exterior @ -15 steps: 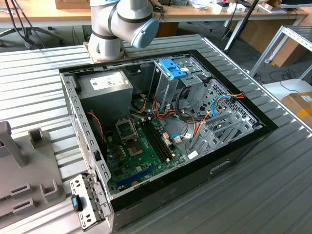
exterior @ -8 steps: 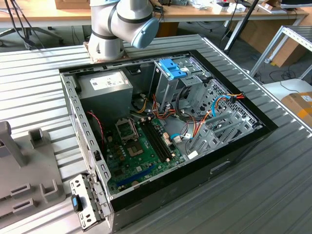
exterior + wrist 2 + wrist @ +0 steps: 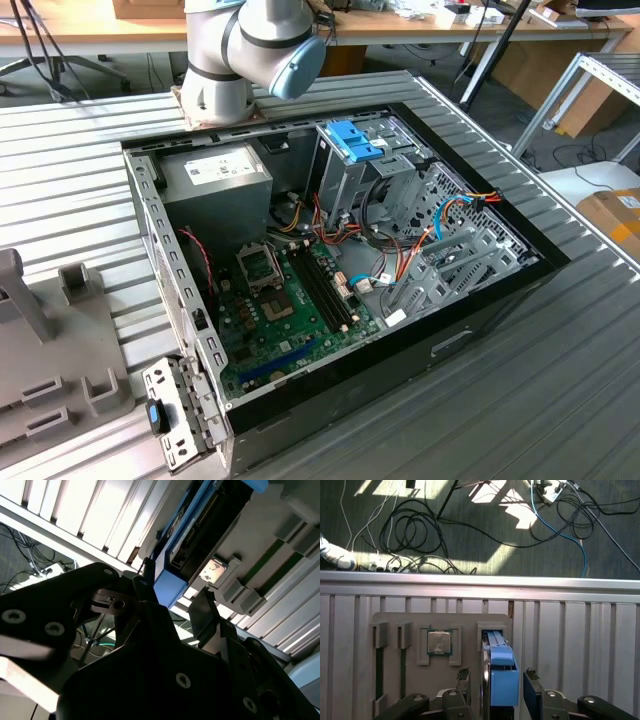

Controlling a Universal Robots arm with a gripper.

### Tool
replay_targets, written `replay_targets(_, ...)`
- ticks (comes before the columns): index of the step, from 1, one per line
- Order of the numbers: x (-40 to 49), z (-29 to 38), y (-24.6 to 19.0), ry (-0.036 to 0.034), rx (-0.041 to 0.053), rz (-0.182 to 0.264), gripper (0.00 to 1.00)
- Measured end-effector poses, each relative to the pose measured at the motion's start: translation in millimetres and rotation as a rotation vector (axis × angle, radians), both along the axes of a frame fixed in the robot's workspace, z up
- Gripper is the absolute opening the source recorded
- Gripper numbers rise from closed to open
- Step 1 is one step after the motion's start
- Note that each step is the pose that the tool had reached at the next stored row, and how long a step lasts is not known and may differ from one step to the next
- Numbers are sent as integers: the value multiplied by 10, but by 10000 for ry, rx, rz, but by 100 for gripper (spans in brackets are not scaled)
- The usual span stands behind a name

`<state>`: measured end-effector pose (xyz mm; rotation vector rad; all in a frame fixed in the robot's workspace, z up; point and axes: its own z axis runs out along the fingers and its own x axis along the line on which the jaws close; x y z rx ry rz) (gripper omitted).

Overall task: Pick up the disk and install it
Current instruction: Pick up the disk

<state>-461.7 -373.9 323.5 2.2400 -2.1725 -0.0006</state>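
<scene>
The disk [image 3: 502,680] stands on its edge in a slot of the grey fixture plate [image 3: 470,622], and this plate lies on the slatted metal table [image 3: 580,645]. In the first wrist view you look down on its thin side with the bright blue carrier on top. The second wrist view gives you more of the side: the black body of the disk [image 3: 210,525] and one long blue rail under it. The gripper [image 3: 497,672] is open around the disk, with one finger [image 3: 464,677] on each side. In the first wrist view you can see a narrow gap between each finger and the blue plastic, so it holds nothing. In the second wrist view the gripper [image 3: 174,582] comes very near to the rail, and there you cannot tell if it touches. Just beside the disk, in its own square seat on the same plate, lies a processor chip [image 3: 440,642], which you find in both wrist views [image 3: 214,570]. Beyond the table edge, the first wrist view shows loose cables [image 3: 420,525] on the floor. The exterior view gives you other things: the arm's base [image 3: 240,50], and in front of it the open computer case [image 3: 470,330] with the green motherboard [image 3: 290,300] and a tall grey drive cage [image 3: 345,185] carrying a blue latch [image 3: 352,140]. A part of the fixture plate [image 3: 60,340] is at the exterior view's left, well apart from the cage.
</scene>
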Motion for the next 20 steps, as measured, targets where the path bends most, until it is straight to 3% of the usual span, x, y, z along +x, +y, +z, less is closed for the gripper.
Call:
replay_targets(13, 0, -100, 0, 1, -1, 57, 54)
replay_targets(20, 0, -112, 6, -2, 1, 61, 54)
